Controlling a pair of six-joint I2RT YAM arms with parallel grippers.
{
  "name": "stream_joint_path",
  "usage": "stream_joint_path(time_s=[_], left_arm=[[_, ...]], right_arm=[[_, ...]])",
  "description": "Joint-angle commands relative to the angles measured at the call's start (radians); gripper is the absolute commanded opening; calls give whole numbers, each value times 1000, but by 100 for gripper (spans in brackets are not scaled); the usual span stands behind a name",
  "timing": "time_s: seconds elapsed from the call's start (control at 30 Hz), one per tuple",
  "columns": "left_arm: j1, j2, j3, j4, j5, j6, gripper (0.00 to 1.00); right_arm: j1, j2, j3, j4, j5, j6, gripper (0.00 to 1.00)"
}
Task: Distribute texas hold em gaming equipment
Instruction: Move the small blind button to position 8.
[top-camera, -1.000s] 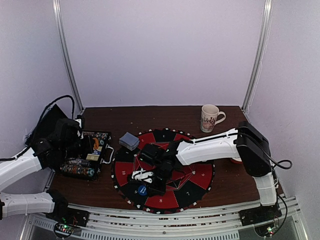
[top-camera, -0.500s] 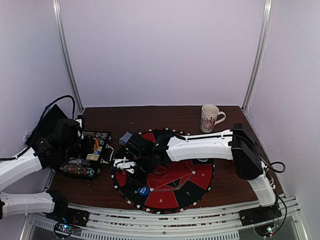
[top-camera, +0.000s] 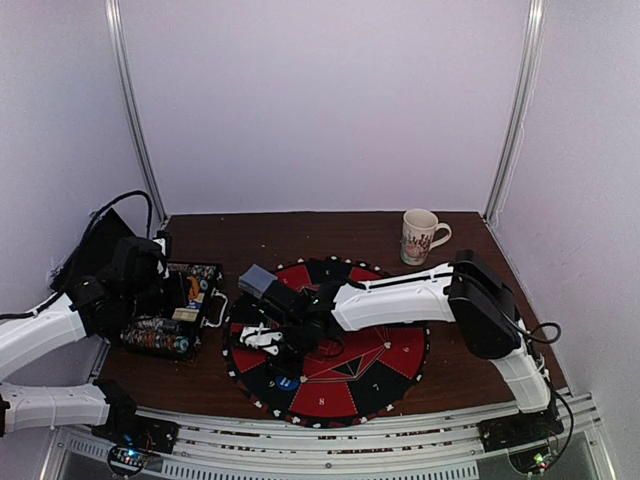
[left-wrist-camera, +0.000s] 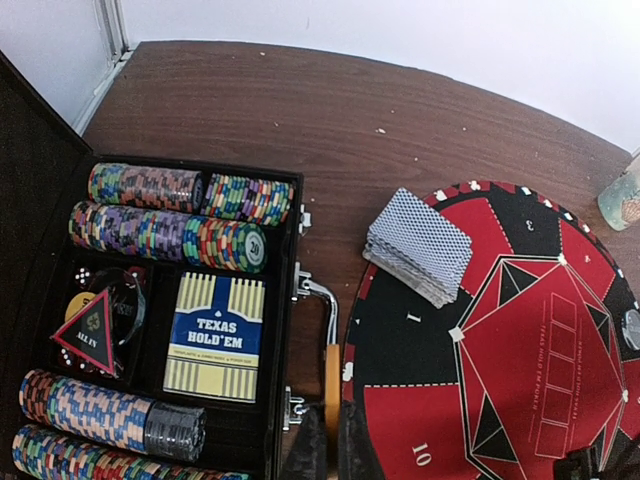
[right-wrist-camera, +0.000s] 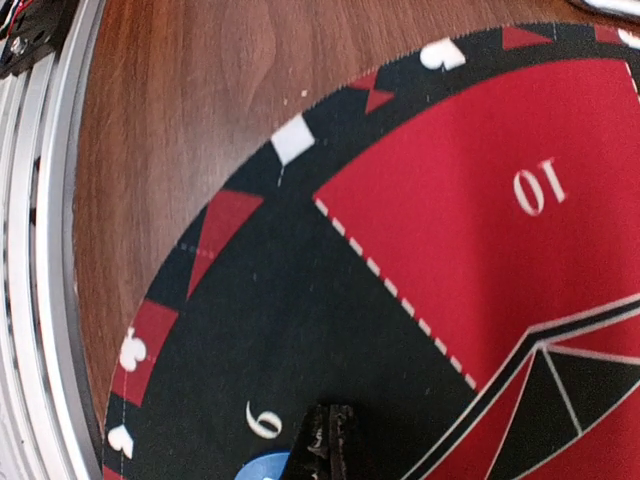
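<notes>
A skewed, grey-blue-backed card deck (left-wrist-camera: 418, 245) lay at the edge of the red-black mat (left-wrist-camera: 520, 340). Only the right wrist view showed the right gripper (right-wrist-camera: 328, 420) pinched closed, empty, beside a blue button (right-wrist-camera: 262, 468). Whether the left gripper (left-wrist-camera: 328, 455) was closed was unclear.

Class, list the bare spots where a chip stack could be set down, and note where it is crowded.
Free: the table along the back wall between card deck and mug; the mat's right-hand sectors. Crowded: the mat's left side, with the right tool, deck and chip case close together.
</notes>
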Motion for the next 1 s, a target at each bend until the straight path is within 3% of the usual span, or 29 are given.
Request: stream_joint_path(time_s=[0.0,0.4,0.73,0.97], left_arm=[[6,1,-1,37,-2,22,0],[6,20,-9,66,63,31,0],[-9,74,-89,225,295,0,0],[-16,323,-174,486,568,-40,0]], right_arm=[[0,-61,-158,-116,57,11,0],[11,-218,-415,-68,65,77,0],[9,-375,-544,-58,106,141,0],[-43,-473,-542,38,103,198,0]])
